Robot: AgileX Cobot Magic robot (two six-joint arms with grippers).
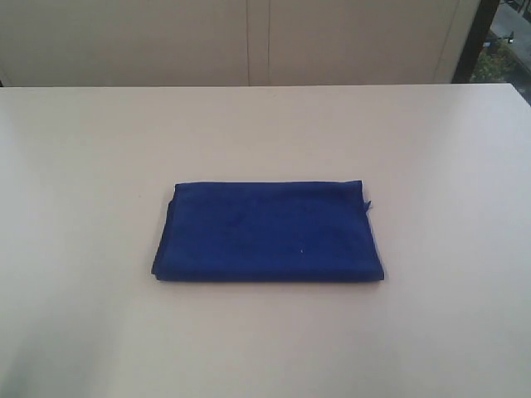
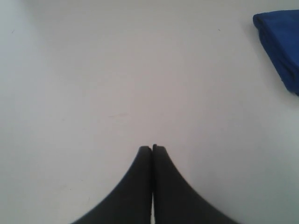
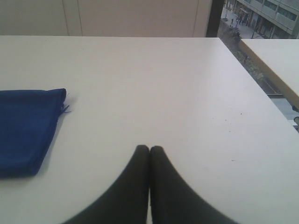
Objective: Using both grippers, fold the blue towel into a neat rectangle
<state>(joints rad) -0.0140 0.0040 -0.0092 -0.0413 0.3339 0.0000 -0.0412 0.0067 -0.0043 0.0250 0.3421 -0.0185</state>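
The towel (image 1: pixel 267 232) lies folded in the middle of the counter (image 1: pixel 83 166). It looks soft, light and limp, so it is probably best pinched at its corners. The jaws of the left gripper (image 2: pixel 152 149) and right gripper (image 3: pixel 149 149) are pressed together and empty, off to either side of it.

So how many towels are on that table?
1. The blue towel lies folded into a rectangle near the middle of the table; a second cloth tucked inside its folds would not show.

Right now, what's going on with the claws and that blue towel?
Left claw shut, empty. Right claw shut, empty. Blue towel lies folded on the table, clear of both claws. Nothing in the way.
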